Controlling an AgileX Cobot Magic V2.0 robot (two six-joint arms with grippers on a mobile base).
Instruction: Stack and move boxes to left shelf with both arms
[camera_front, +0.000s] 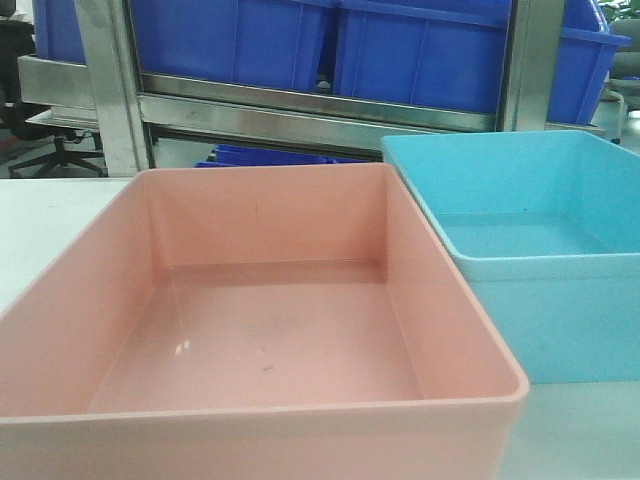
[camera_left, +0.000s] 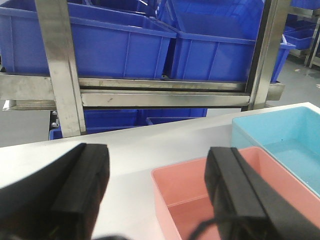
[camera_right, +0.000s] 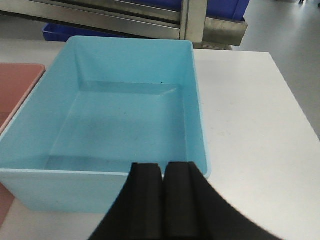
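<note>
Both tubs sit on the white tabletop (camera_front: 50, 210), open side up and unstacked. The pink tub (camera_front: 260, 215) is on your left and nearer the front camera. The light blue tub (camera_front: 560, 320) stands just beside it on the right and a little farther back. Their facing walls run close together, but you cannot tell from these views whether they touch.

Your left claw (camera_left: 157, 187) is spread wide and has hold of nothing. In the left wrist view, its outer finger (camera_left: 82, 185) hangs over bare tabletop and its inner finger (camera_left: 232, 190) lies over the pink tub's interior. That places the tub's left wall and far-left corner between the 2 fingers. Whether either finger touches the plastic is not visible.

Your right claw (camera_right: 162, 185) has its 2 fingers pressed together with nothing between them. In the right wrist view it overlaps the near wall of the blue tub, right of the middle of that wall. Contact with the rim cannot be judged.

Beyond the far edge of the tabletop stands the steel shelf (camera_left: 160, 97), with a flat crossbar between upright posts (camera_left: 62, 70). Large dark blue crates (camera_left: 115, 50) rest on the level above the crossbar, and more blue crates show below it.
</note>
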